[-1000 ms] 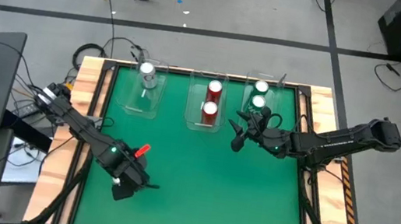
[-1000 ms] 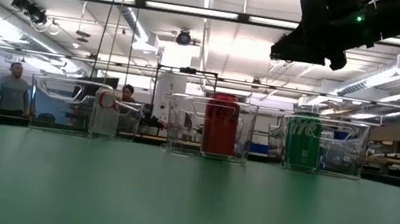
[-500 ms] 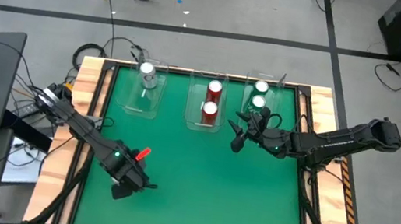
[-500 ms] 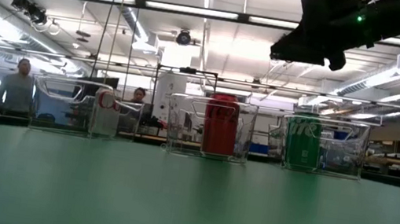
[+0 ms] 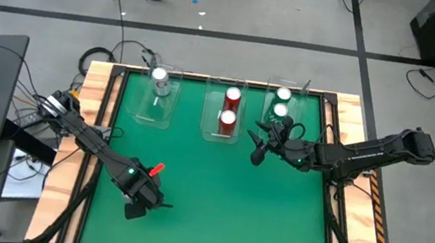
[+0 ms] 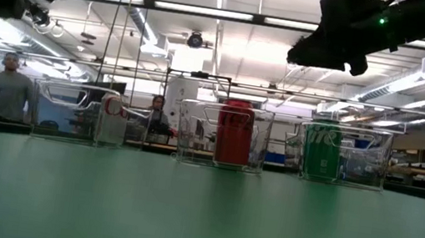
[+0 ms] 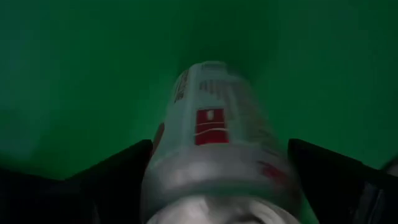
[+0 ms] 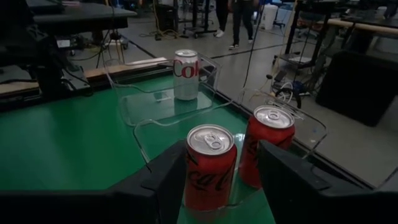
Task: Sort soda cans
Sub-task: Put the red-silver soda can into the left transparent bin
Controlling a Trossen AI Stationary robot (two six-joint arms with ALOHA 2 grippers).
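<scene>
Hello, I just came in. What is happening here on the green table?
A two-armed robot is sorting soda cans into three clear bins at the far edge. One silver can stands in the left bin, two red cans in the middle bin, two green cans in the right bin. The left gripper, near the table's front left, has the last silver can between its fingers. The right gripper hovers empty by the right bin.

Two dark jointed arms with small green lights, one bearing a red tab
</scene>
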